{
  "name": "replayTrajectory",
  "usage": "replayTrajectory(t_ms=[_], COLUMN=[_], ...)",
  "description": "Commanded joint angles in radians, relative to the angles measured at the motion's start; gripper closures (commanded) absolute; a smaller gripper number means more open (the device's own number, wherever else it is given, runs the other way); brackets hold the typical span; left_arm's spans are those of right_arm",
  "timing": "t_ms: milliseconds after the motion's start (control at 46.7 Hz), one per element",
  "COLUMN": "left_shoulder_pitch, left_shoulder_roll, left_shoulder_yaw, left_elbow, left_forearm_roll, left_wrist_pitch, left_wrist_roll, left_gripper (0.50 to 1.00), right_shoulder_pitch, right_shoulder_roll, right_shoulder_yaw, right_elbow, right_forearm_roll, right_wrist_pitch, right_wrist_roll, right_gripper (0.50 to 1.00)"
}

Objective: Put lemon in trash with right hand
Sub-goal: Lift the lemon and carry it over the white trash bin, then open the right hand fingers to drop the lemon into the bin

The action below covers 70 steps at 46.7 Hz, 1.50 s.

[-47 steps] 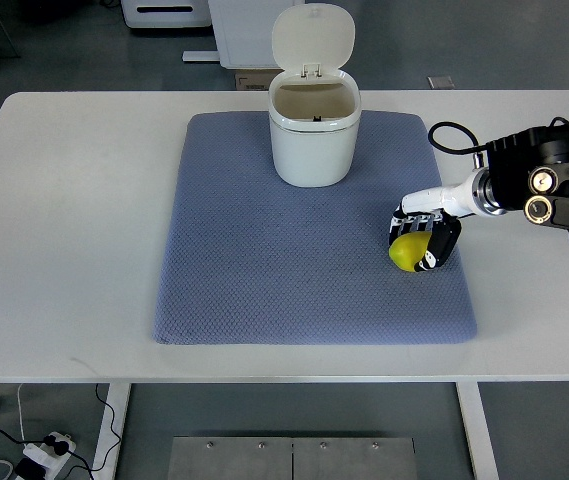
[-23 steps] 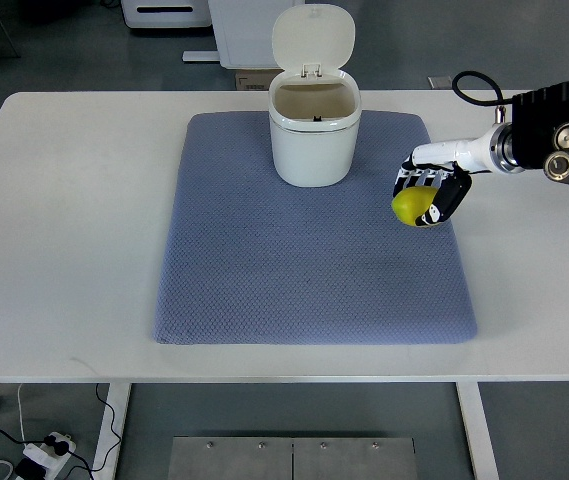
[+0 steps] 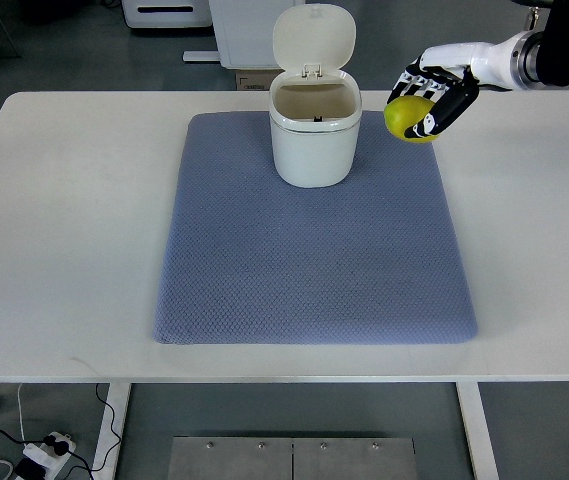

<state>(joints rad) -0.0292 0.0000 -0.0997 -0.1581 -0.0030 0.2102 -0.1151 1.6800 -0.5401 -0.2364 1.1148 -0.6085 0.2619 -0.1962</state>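
Top view, the only one here: the right hand (image 3: 434,95) comes in from the top right corner, fingers curled around the lemon (image 3: 410,118). You can see the yellow bulging out on the left side of the grip, with the black-and-white fingers (image 3: 448,104) wrapped over the right side of it. The lemon is up in the air, not touching anything, just right of the bin (image 3: 314,132) and roughly level with its rim, over the top right corner of the mat (image 3: 314,250).

The bin is white, standing upright at the back middle of the mat, and its lid (image 3: 312,37) is flipped open and standing up behind the opening. Inside looks beige and I can't make out anything in there.

The mat is blue-grey and textured, lying flat on a white table (image 3: 64,200). The rest of the mat in front of the bin has nothing on it. The left arm doesn't show up anywhere. Under the table's front edge, bottom left, there's a power strip (image 3: 44,450) with cables on the floor.
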Motion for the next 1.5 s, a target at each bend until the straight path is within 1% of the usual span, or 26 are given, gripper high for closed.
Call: replayTrajectory(t_ms=[0,150,278,557,685,814,921,1478], left_shoulder_pitch=[0.000,0.000,0.000,0.000,0.000,0.000,0.000,0.000], left_shoulder_roll=[0.000,0.000,0.000,0.000,0.000,0.000,0.000,0.000], left_shoulder_yaw=[0.000,0.000,0.000,0.000,0.000,0.000,0.000,0.000], left_elbow=[0.000,0.000,0.000,0.000,0.000,0.000,0.000,-0.001], left_forearm_roll=[0.000,0.000,0.000,0.000,0.000,0.000,0.000,0.000], left_wrist_pitch=[0.000,0.000,0.000,0.000,0.000,0.000,0.000,0.000], left_wrist_roll=[0.000,0.000,0.000,0.000,0.000,0.000,0.000,0.000], left_gripper=[0.500,0.500,0.500,0.500,0.500,0.500,0.500,0.500], right_shoulder_pitch=[-0.002,-0.014,-0.034,-0.106,-0.128,-0.151,-0.177,-0.230], right_shoulder_roll=[0.006,0.034,0.086,0.158,0.178,0.195,0.212,0.330], right_shoulder_yaw=[0.028,0.055,0.077,0.157,0.187,0.229,0.258,0.293], right_elbow=[-0.030,-0.087,-0.121,-0.136,-0.155,-0.177,-0.197,-0.299], right_forearm_roll=[0.035,0.107,0.167,0.269,0.285,0.286,0.288,0.288], right_wrist_pitch=[-0.006,-0.032,-0.085,-0.214,-0.237,-0.245,-0.274,-0.325], right_wrist_roll=[0.000,0.000,0.000,0.003,0.009,0.012,0.012,0.012], right_gripper=[0.961,0.988,0.992,1.000,1.000,1.000,1.000,1.000])
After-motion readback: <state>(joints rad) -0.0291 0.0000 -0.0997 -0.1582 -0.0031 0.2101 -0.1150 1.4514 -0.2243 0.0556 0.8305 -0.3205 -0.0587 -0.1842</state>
